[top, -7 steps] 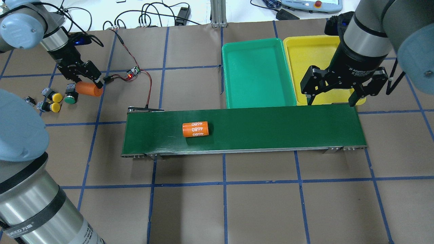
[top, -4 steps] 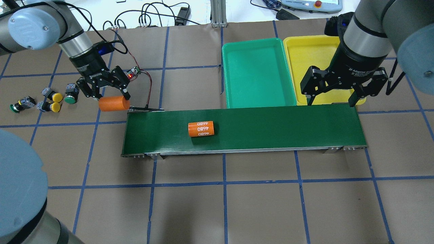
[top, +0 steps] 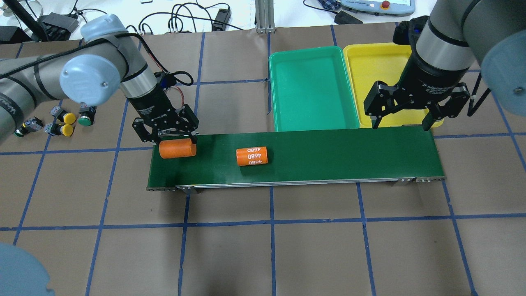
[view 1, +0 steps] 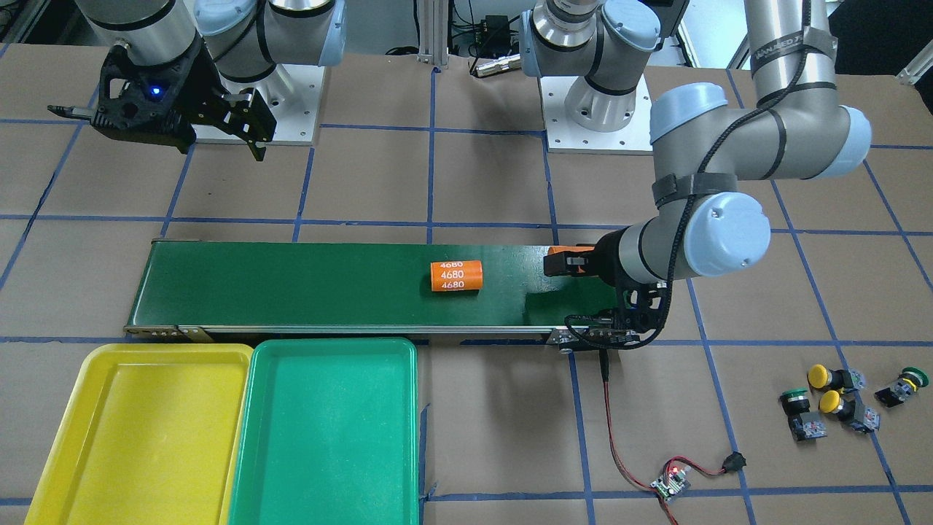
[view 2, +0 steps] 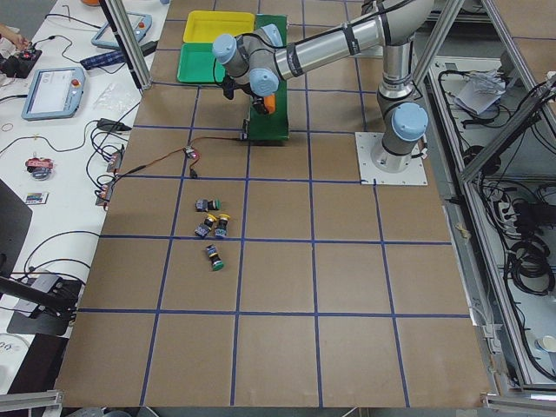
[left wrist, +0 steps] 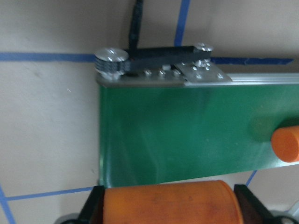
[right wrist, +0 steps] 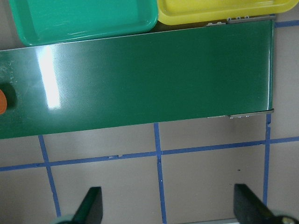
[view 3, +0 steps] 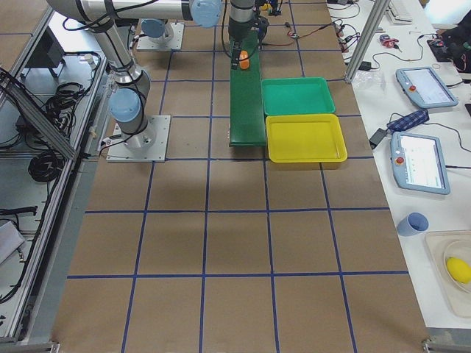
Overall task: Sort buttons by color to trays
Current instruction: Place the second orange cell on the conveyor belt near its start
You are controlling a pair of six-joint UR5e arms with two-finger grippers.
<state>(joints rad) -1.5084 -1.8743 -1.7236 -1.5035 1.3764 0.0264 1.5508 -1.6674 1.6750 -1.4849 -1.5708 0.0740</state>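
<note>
Brown paper crossed by a blue tape grid covers the table (view 1: 503,430) in the front-facing view. A dark-green conveyor belt (view 1: 291,292) runs along its middle, with an orange cylinder marked 4680 (view 1: 456,275) lying on it. The yellow tray (view 1: 138,437) and green tray (view 1: 328,437) sit side by side against the operators' edge, by the belt's end on the robot's right. All four buttons lie on the paper toward the table's left end, nearer the operators' edge: two yellow-capped buttons (view 1: 820,376) close together, one green-capped button (view 1: 793,397) just beside them, and a second green-capped button (view 1: 911,379) slightly apart. A small circuit board (view 1: 674,483) with red and black wires lies near them.

Overhead, the left gripper (top: 177,142) is clamped on a plain orange cylinder (top: 177,149) at the belt's left end. The right gripper (top: 400,122) hangs with jaws wide apart over the belt's far edge, by the yellow tray's corner.

Both side views show white benches (view 2: 78,130) with teach pendants (view 3: 419,163) and cables along the operators' edge.

The left wrist view shows the fingers (left wrist: 91,210) gripping the plain cylinder above the belt's roller end.

The right wrist view shows the fingers (right wrist: 91,205) spread, with taped paper between them.
</note>
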